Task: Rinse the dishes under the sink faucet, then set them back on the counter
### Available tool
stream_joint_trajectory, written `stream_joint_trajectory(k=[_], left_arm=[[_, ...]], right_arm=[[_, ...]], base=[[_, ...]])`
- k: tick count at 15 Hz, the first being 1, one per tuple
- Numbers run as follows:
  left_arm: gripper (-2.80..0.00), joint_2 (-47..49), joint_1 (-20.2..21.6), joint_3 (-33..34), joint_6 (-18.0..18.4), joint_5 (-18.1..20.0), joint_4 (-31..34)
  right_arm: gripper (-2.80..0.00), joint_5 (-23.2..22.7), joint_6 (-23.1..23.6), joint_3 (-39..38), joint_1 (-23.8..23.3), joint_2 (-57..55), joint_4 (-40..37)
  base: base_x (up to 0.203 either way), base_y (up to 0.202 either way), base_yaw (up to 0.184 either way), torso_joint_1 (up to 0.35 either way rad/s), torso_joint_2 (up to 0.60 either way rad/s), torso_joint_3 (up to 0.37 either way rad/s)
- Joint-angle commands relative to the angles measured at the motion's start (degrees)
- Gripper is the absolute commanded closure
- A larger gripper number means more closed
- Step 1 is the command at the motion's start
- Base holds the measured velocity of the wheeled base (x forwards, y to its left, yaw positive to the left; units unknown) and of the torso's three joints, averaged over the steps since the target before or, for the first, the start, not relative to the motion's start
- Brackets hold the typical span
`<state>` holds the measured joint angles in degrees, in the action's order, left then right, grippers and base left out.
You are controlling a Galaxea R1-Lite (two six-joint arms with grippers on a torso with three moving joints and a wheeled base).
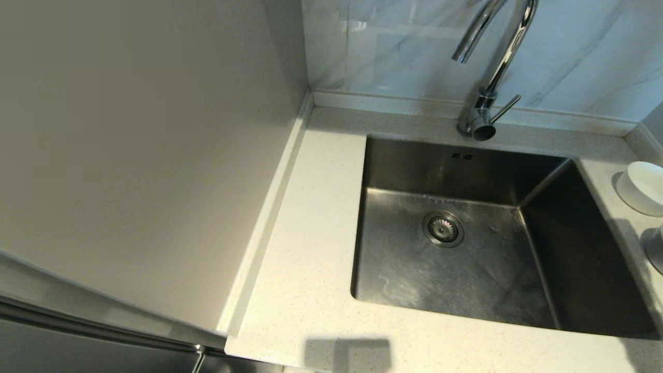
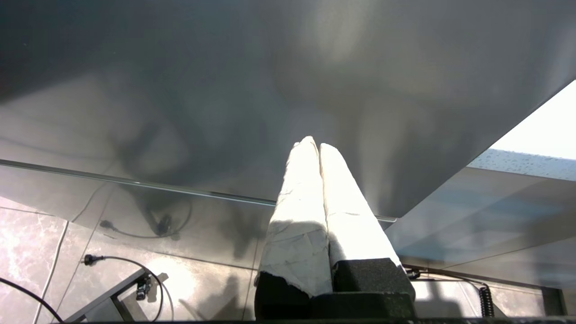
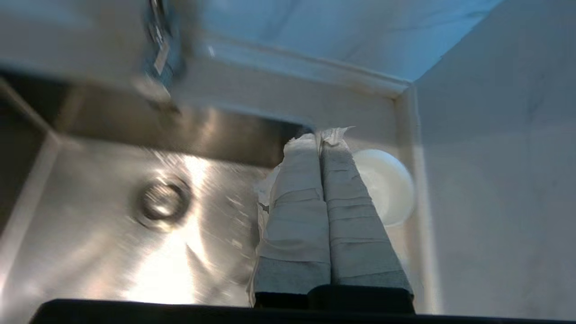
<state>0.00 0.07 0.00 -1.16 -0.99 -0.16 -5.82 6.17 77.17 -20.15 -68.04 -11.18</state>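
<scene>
While fingers press together, right tool (image 3: 320, 135) above counter (image 3: 288, 99), white bowl (image 3: 389, 186) beside

- Faucet (image 1: 494, 62): top of gooseneck cut off by head view's upper edge; a blurred smear in right wrist view.
- White bowl (image 1: 642, 187) on counter (image 1: 311, 248) right of sink (image 1: 466, 243): clipped by frame edge.
- Second dish (image 1: 655, 251) nearer the front: only a sliver shows, colour unclear.
- Right gripper (image 3: 321, 135): covers part of the white bowl.
</scene>
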Motion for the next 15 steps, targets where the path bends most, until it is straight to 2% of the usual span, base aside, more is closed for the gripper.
stream_joint_trajectory(k=[1, 5, 8, 10, 12, 15], left_arm=[[0.00, -0.2, 0.0, 0.0, 0.0, -0.1, 0.0], [0.00, -0.2, 0.0, 0.0, -0.1, -0.1, 0.0], [0.00, -0.2, 0.0, 0.0, -0.1, -0.1, 0.0], [0.00, -0.2, 0.0, 0.0, -0.1, -0.1, 0.0], [0.00, -0.2, 0.0, 0.0, -0.1, -0.1, 0.0], [0.00, -0.2, 0.0, 0.0, -0.1, -0.1, 0.0]], right_arm=[[0.00, 0.7, -4.4, -6.9, 0.0, 7.2, -0.1], [0.00, 4.5, -5.7, -32.1, 1.2, 23.6, 2.2], [0.00, 5.8, -5.6, -47.1, 6.4, 36.1, 8.4], [0.00, 6.8, -5.6, -53.6, 11.0, 43.0, 10.9], [0.00, 10.8, -5.0, -60.2, 16.1, 49.7, 11.8], [0.00, 14.2, -2.9, -68.5, 19.1, 58.3, 12.2]], base=[[0.000, 0.000, 0.000, 0.000, 0.00, 0.000], [0.000, 0.000, 0.000, 0.000, 0.00, 0.000], [0.000, 0.000, 0.000, 0.000, 0.00, 0.000], [0.000, 0.000, 0.000, 0.000, 0.00, 0.000], [0.000, 0.000, 0.000, 0.000, 0.00, 0.000], [0.000, 0.000, 0.000, 0.000, 0.00, 0.000]])
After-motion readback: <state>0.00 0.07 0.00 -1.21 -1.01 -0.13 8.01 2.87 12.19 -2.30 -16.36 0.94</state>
